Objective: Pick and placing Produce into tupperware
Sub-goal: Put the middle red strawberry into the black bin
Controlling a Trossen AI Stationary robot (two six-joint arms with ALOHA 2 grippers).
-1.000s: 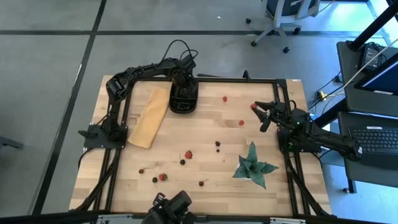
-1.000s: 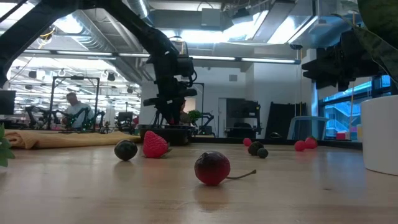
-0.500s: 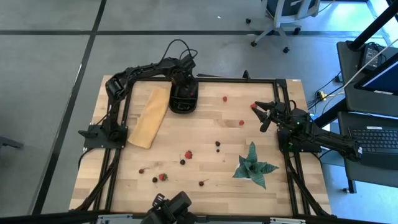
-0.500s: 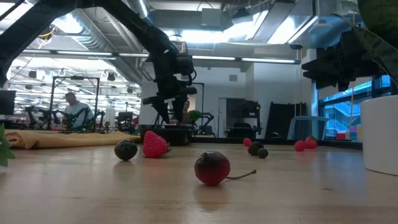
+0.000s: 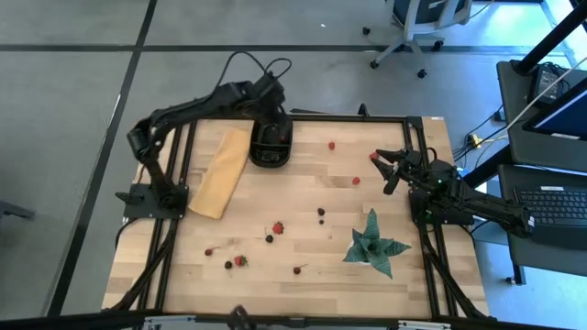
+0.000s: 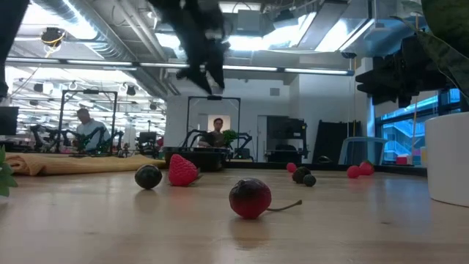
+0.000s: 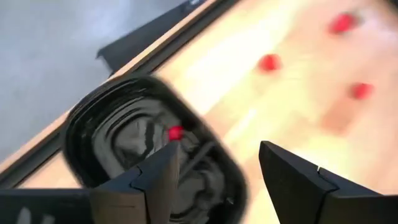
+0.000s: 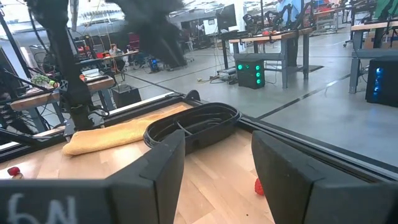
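Pale wooden counter (image 5: 303, 206) sitting on a grey floor. Tan cloth (image 5: 220, 171) lying at a slant on its left part. Green spiky star-shaped plant (image 5: 374, 243) standing near the right edge. Office chair (image 5: 417, 23) waiting on the floor beyond. Person (image 6: 89, 130) sitting far off in the room behind

Setting: robotics lab in an open industrial hall.
Floor: grey concrete (image 5: 73, 137) with dark seams, seen around the wooden table (image 5: 303, 192).
Ceiling: exposed ducts and strip lights (image 6: 110, 44), no finished panels.
Benches: rows of workbenches (image 8: 292, 34) carrying gear; one unit with green indicator lights (image 8: 250, 70) beneath.
Other rigs: black frame structures (image 6: 80, 110) like this table's own rail frame (image 5: 422, 247).
Office items: rolling chair (image 5: 417, 23) and open laptop (image 5: 555, 206) beside the table.
People: one person seated far off (image 6: 86, 128), another at the back (image 6: 216, 136).
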